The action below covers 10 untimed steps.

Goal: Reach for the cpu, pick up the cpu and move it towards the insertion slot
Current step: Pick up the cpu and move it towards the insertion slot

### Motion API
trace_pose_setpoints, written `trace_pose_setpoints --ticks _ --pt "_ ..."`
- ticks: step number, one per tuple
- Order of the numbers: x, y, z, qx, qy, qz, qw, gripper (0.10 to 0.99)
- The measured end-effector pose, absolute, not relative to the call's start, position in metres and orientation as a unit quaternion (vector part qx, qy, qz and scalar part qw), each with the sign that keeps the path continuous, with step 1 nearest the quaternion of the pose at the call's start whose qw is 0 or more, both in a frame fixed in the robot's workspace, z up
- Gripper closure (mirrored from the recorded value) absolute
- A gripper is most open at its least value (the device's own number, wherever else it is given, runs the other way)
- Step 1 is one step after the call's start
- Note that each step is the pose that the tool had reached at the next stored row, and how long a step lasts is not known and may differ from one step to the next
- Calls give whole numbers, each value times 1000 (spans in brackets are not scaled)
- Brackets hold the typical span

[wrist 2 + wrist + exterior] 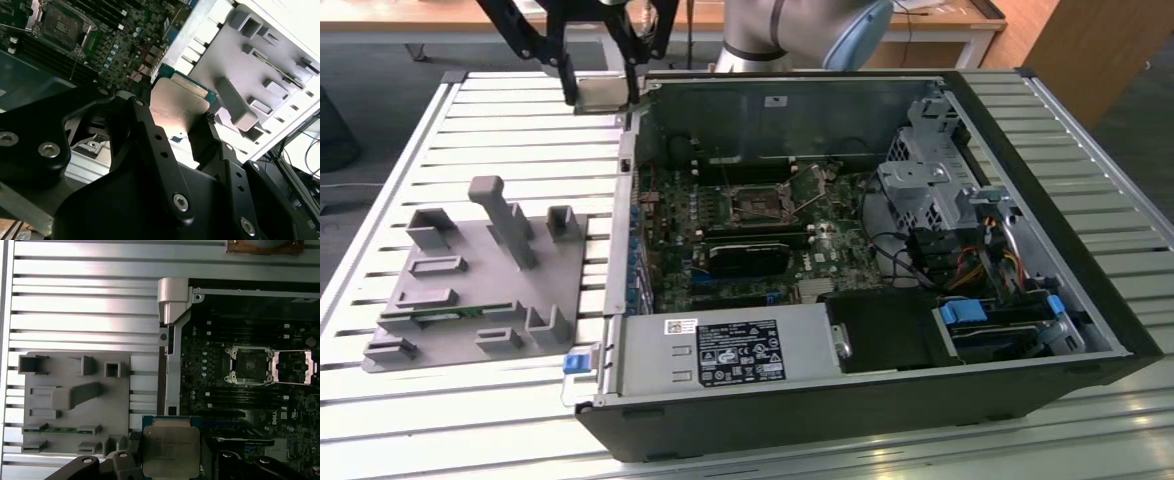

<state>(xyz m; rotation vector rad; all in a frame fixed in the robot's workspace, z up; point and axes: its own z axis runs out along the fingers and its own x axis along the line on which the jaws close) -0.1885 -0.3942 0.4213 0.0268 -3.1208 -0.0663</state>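
Square silver cpu (pixel 168 450), teal rim, clamped in gripper (pixel 170 460)

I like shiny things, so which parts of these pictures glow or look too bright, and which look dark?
In the second wrist view the cpu glows pinkish-white with glare and the far corner washes out white, while the gripper in front is dark. In the first wrist view the slatted table shines in bright bands and the insertion slot sits in dim shade. In the exterior view the computer case interior is shadowed.
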Motion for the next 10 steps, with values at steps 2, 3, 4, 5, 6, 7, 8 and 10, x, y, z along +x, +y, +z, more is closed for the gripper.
trace_pose_setpoints --ticks 2,3,4,5,6,7,8,10 --pt "-184 -392 421 9 -1000 -21 10 541" --pt "-181 -390 421 9 -1000 -21 10 541" --pt "-179 -389 421 9 -1000 -21 10 541" --pt "-176 -388 421 9 -1000 -21 10 541" --pt "-174 -387 421 9 -1000 -21 10 541" --pt "-171 -386 421 9 -1000 -21 10 541" --pt "-169 -385 421 9 -1000 -21 10 541" --pt "-164 -383 421 9 -1000 -21 10 541"
